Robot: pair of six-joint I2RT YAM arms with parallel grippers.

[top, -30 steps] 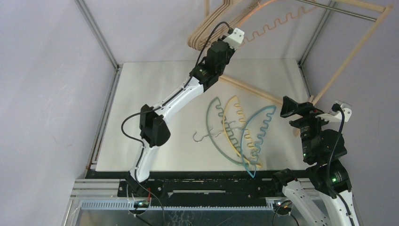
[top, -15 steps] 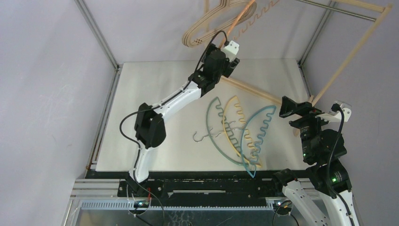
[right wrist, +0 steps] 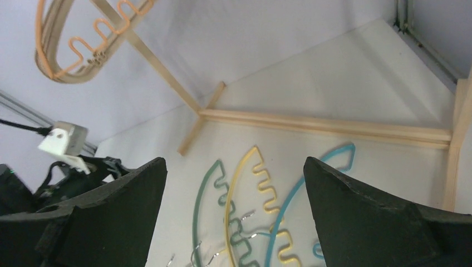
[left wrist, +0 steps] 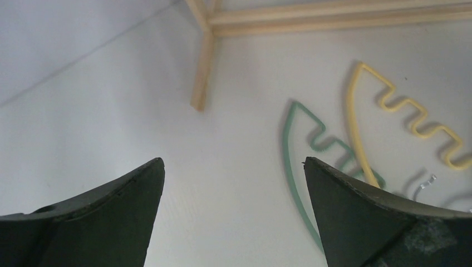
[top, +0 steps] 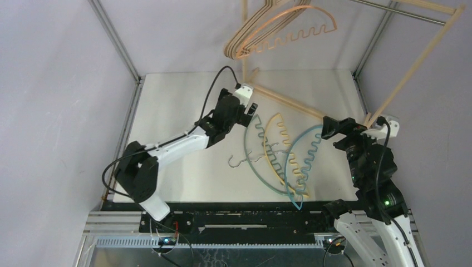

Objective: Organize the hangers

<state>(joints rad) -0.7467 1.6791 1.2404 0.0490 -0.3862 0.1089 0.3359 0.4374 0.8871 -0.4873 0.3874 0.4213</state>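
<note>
- The left gripper (top: pixel 248 109) hangs over the far middle of the table (top: pixel 178 122), jaws spread wide with nothing between them, as its wrist camera confirms.
- It sits just beside the far tip of a teal hanger (top: pixel 246 139) and near the rack's (top: pixel 412 54) wooden foot bar lying across the table.
- The right gripper (top: pixel 333 127) stands at the table's right side, likewise wide open and empty, close to the upper tip of a blue hanger (top: pixel 289 161).
- Three wavy-edged hangers lie flat in the middle of the table: teal on the left, a yellow hanger (top: pixel 267 139) crossing it, and blue to the right, overlapping one another.
- Their metal hooks (top: pixel 239 161) point left and lie apart in a row.
- An orange hanger (top: pixel 289 34) hangs off the table at the top of the overhead view, beside a bunch of wooden hangers (top: pixel 231 48); how many wooden ones there are is hard to count.
- The rack's metal rod (top: pixel 401 12) runs across the upper right corner.
</note>
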